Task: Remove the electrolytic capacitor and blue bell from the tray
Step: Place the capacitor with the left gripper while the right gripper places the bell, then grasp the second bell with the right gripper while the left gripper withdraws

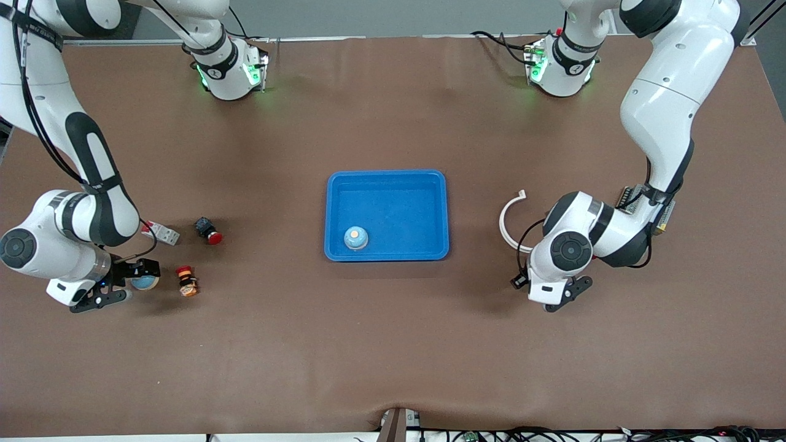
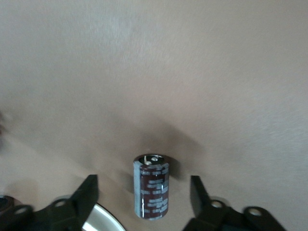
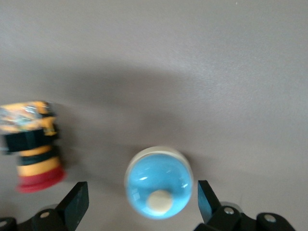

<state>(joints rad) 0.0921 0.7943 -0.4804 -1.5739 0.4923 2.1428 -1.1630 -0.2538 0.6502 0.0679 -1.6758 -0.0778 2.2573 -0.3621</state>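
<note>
A dark brown capacitor point(image 2: 151, 186) lies on its side on the brown table between the fingers of my left gripper point(image 2: 143, 190), which is open with a gap on both sides. In the front view that gripper point(image 1: 552, 293) is low over the table toward the left arm's end, and the hand hides the capacitor. A blue bell point(image 3: 160, 182) with a cream button rests on the table between the open fingers of my right gripper point(image 3: 142, 192), untouched. In the front view this bell point(image 1: 145, 282) peeks out beside the right gripper point(image 1: 132, 283). Another blue bell point(image 1: 356, 237) sits in the blue tray point(image 1: 387, 181).
A yellow and red push button point(image 1: 186, 281) point(image 3: 31, 144) lies close to the right gripper's bell. A black button with a red cap point(image 1: 209, 231) and a grey connector point(image 1: 161, 232) lie farther from the front camera. A white curved strip point(image 1: 509, 221) lies beside the left arm.
</note>
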